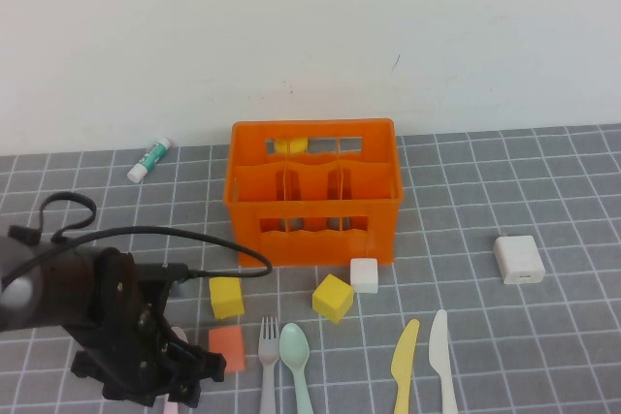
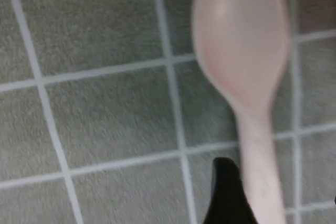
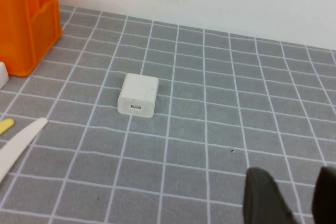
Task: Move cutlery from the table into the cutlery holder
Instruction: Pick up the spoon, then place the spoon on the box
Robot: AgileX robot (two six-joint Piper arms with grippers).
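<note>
Because the pale pink plastic spoon [image 2: 247, 77] lies flat on the grey gridded table [image 1: 543, 356], the left gripper [image 1: 175, 375] hangs low over it with its jaws spread wide, holding nothing; one dark fingertip [image 2: 228, 195] sits just beside the handle, apparently placed for a pinch. Across the table, the bright orange slotted plastic crate [image 1: 315, 196] stands well apart from the spoon. Off to the right, the right gripper [image 3: 291, 195] hovers partly open and empty near a white square charger block [image 3: 138, 95], seemingly parked.
</note>
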